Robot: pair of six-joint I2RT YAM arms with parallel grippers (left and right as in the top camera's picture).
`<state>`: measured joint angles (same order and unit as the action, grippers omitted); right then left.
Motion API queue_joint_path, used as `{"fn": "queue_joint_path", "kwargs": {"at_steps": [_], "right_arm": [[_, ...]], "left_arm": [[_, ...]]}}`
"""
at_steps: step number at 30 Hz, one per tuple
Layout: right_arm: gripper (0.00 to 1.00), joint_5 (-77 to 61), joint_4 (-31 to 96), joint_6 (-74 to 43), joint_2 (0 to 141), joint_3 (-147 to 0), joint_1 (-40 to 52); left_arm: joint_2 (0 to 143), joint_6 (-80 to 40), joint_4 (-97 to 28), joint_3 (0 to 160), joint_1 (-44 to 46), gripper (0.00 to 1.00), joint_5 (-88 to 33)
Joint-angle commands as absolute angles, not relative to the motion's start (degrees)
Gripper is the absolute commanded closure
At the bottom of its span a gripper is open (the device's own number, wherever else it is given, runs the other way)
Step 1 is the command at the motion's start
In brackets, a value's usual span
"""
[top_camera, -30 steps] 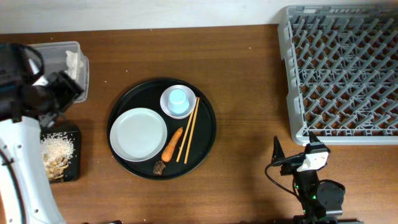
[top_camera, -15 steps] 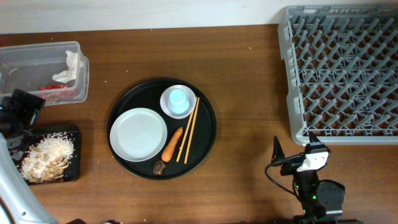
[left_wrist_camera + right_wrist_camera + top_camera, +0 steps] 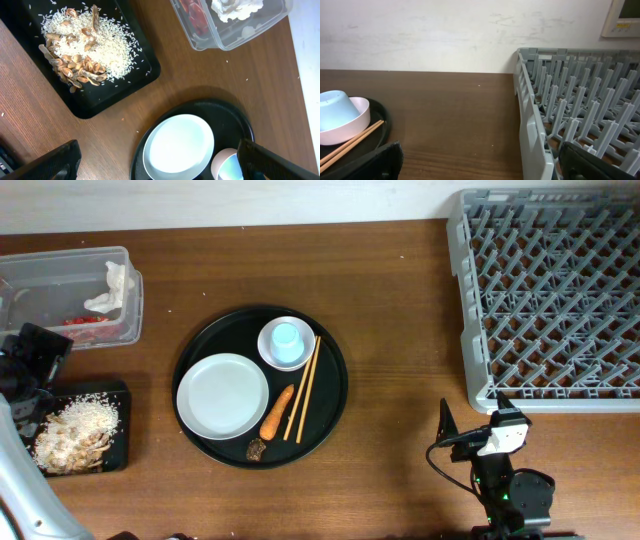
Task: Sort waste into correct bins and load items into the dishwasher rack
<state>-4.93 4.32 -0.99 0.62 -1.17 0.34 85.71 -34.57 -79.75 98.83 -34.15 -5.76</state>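
On the round black tray (image 3: 330, 395) lie a white plate (image 3: 223, 395), a light-blue cup (image 3: 286, 338) inside a white bowl (image 3: 270, 352), two chopsticks (image 3: 303, 388), a carrot (image 3: 277, 412) and a dark scrap (image 3: 256, 449). The clear tub (image 3: 60, 275) holds tissue (image 3: 113, 285) and a red wrapper (image 3: 80, 321). Rice (image 3: 95, 45) and beige scraps fill the black rectangular tray (image 3: 145, 75). My left gripper (image 3: 160, 165) is open and empty, high above the table, left of the plate (image 3: 180, 147). My right gripper (image 3: 485, 165) is open beside the grey rack (image 3: 580, 100).
The rack (image 3: 550, 295) fills the table's back right corner. The left arm (image 3: 30, 365) stands at the left edge between the tub and the rice tray. The right arm (image 3: 505, 470) sits at the front edge. A white wall runs behind the table.
The left arm has drawn back from over the clear tub toward the left edge, and the red wrapper now shows inside the tub. The right arm has not moved.
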Motion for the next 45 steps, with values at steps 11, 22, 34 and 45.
{"fn": "queue_joint_path", "kwargs": {"at_steps": [11,22,34,45], "right_arm": [[0.02,-4.43,4.14,-0.64,0.21,-0.32,-0.03],[0.02,-36.88,1.43,-27.75,0.19,-0.32,-0.01],[0.02,-41.74,-14.85,-48.53,0.91,-2.26,-0.01],[0.02,-43.11,20.73,-10.76,50.04,-48.14,4.99]], "left_arm": [[84.79,-35.16,-79.83,98.28,-34.3,0.01,-6.17],[84.79,-35.16,-79.83,98.28,-34.3,0.01,-6.17],[84.79,-35.16,-79.83,98.28,-34.3,0.01,-6.17],[84.79,-35.16,-79.83,98.28,-34.3,0.01,-6.17]]}}
